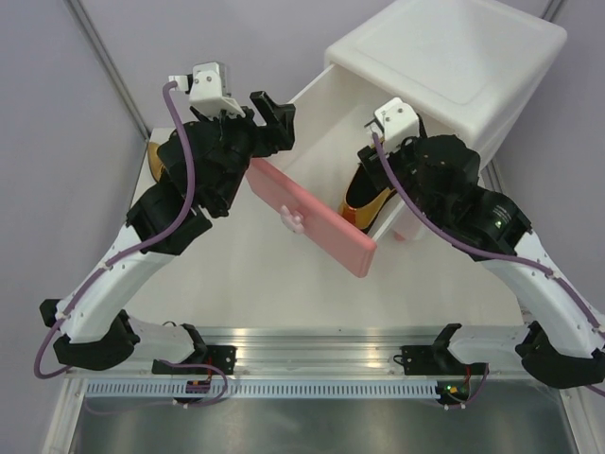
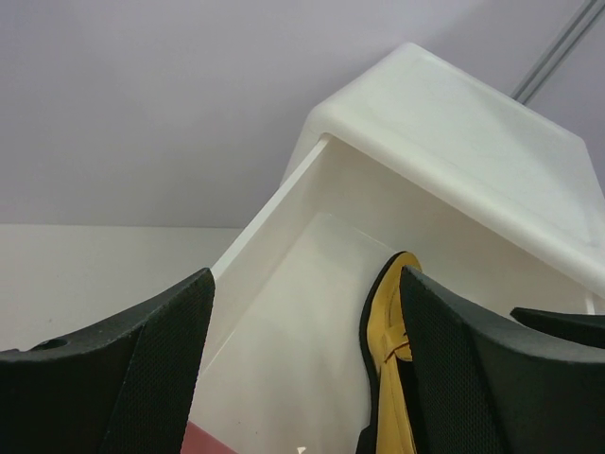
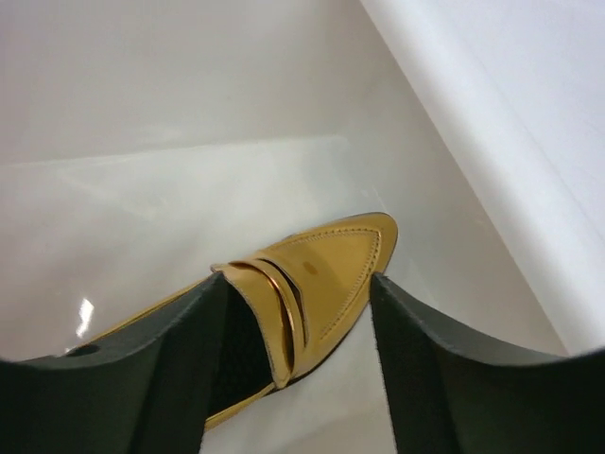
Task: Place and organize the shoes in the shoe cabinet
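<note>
Shoe storage is under way in the top view: the shoe cabinet [image 1: 454,47] stands at the far right of the surface [image 1: 255,284], its upper drawer [image 1: 321,123] pulled well out with the pink front [image 1: 317,216] and bunny knob [image 1: 294,220] slanting toward the arms. One gold shoe [image 1: 364,203] lies in the drawer along its right wall, under the right wrist. A second gold shoe [image 1: 153,163] peeks out on the surface behind the left arm, and no green shoes are visible. The left fingers [image 1: 269,104] hang spread over the drawer's left wall. From the left wrist, the left fingers [image 2: 123,378] stand wide apart and hold nothing. Between them show the bare drawer floor [image 2: 284,359] and the shoe's yellow upper [image 2: 388,331]. From the right wrist, the right fingers [image 3: 170,378] stand apart astride the shoe [image 3: 331,265], which rests flat on the drawer floor, toe toward the back. They appear to be letting go, though the left finger sits very close to the shoe's side. If that hand lifts or swings while brushing it, the shoe could be dragged askew or tipped. The left arm's elbow could nudge the second shoe toward the surface edge, and a bump on the drawer wall could shift the light cabinet. No brand, label or writing is legible anywhere.
</note>
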Controlling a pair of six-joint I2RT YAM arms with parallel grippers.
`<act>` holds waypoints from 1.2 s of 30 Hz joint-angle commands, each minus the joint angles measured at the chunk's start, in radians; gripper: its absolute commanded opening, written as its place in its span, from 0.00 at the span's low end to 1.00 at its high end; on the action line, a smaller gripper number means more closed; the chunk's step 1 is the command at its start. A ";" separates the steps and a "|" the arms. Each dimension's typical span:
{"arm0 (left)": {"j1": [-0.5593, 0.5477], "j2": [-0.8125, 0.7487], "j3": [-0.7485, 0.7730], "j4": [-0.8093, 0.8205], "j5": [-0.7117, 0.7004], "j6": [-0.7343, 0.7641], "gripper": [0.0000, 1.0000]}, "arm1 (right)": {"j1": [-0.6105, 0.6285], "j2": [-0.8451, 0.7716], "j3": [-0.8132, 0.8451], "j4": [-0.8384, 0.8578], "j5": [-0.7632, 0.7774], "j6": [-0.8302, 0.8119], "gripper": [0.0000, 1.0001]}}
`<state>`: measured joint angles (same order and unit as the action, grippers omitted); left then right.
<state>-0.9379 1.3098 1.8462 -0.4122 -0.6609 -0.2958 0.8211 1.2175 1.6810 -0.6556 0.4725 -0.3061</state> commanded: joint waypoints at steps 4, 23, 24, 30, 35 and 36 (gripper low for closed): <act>0.014 -0.026 0.013 -0.002 -0.092 0.067 0.83 | -0.002 -0.128 0.060 0.115 -0.175 0.071 0.82; 0.559 -0.012 -0.162 -0.261 0.134 -0.204 0.82 | -0.002 -0.365 -0.291 0.307 -0.316 0.151 0.95; 0.582 -0.007 -0.209 -0.270 0.150 -0.245 0.81 | -0.002 -0.375 -0.300 0.312 -0.321 0.154 0.95; 0.724 0.069 -0.386 -0.247 0.222 -0.353 0.79 | -0.002 -0.406 -0.374 0.330 -0.348 0.174 0.95; 0.861 0.190 -0.438 -0.191 0.297 -0.434 0.77 | 0.000 -0.415 -0.422 0.344 -0.374 0.180 0.96; 0.876 0.231 -0.435 -0.162 0.297 -0.451 0.77 | -0.002 -0.418 -0.425 0.344 -0.388 0.180 0.96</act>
<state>-0.1177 1.4849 1.4136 -0.6495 -0.4183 -0.6430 0.8207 0.8055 1.2705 -0.3561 0.1284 -0.1455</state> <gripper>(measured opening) 0.775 0.958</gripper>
